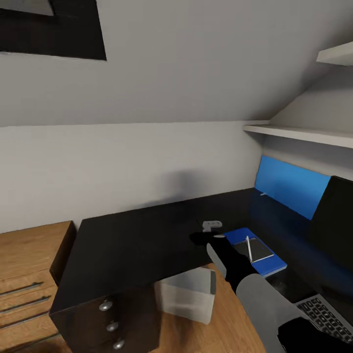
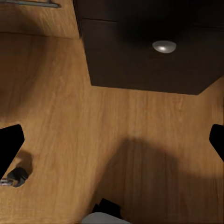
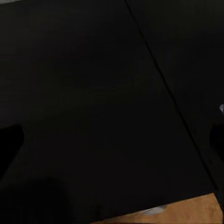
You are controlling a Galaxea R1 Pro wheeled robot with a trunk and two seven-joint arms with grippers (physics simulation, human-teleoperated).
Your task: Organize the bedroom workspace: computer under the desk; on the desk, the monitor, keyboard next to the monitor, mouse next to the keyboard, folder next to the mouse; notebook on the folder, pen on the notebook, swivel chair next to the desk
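With both grippers open and empty, the thin, light pen (image 1: 248, 247) on the notebook (image 1: 255, 249) needs a mid-shaft pinch.

Soft even light, dim right wrist view, faint shadow on wall (image 1: 181, 184)

The long black bench (image 1: 132, 240) looks smooth and matt, its dark drawers carrying glossy round silver metal knobs (image 1: 105, 306). The light wood floor (image 2: 70, 116) shows fine grain with a soft sheen. The flat bright blue folder (image 1: 267, 264) seems smooth plastic.
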